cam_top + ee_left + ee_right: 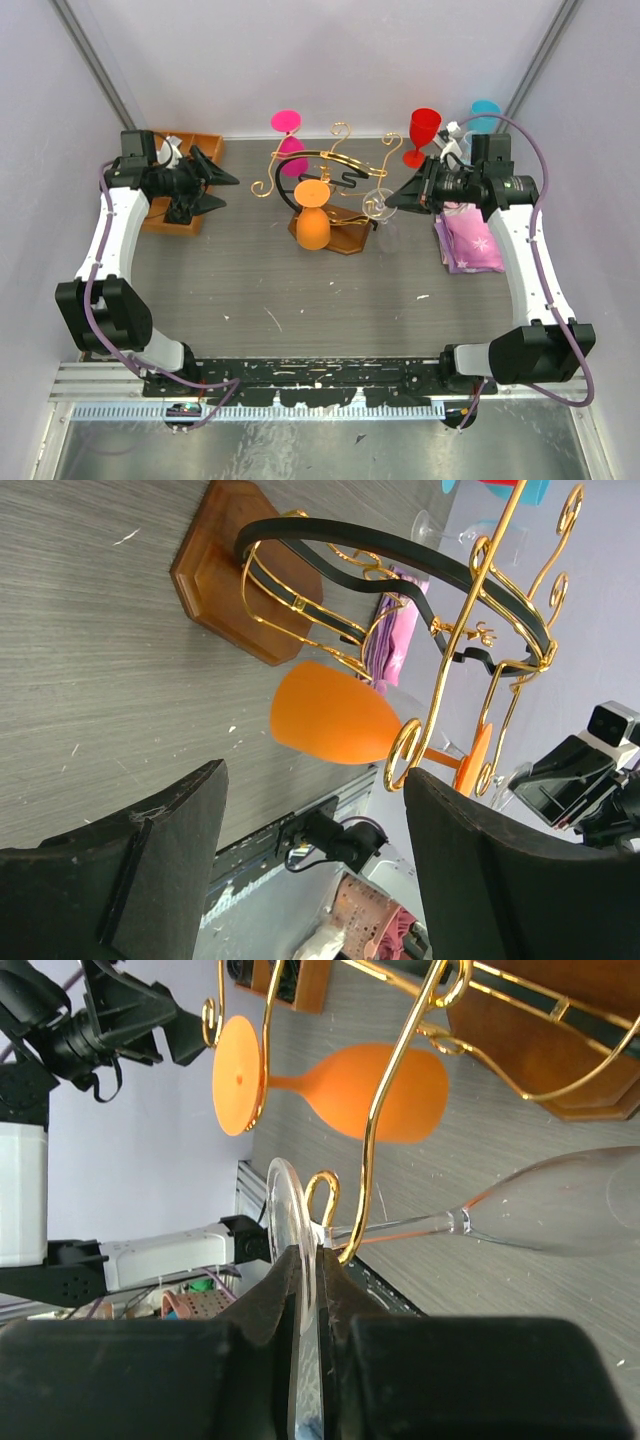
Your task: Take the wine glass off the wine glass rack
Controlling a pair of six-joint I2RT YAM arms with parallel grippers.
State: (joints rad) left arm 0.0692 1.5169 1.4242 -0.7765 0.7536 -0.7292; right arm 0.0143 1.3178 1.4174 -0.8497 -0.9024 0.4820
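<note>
Jaws of the right gripper (305, 1270) are clamped on the foot of the clear wine glass (565, 1200). Its stem rests in a gold hook on the right side of the wine glass rack (230, 575), mid-way across the desk (330, 300). The left gripper (230, 192), far left, has its jaws apart and holds nothing.

Lower rim of wine glass (540, 1210) foot hidden inside right hand (307, 1265)

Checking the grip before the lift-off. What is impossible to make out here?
- Right wrist: clear wine glass rim, cut by the right edge; its foot's lower part, hidden inside the right gripper.
- Top external: the grip itself, too small to tell.
</note>
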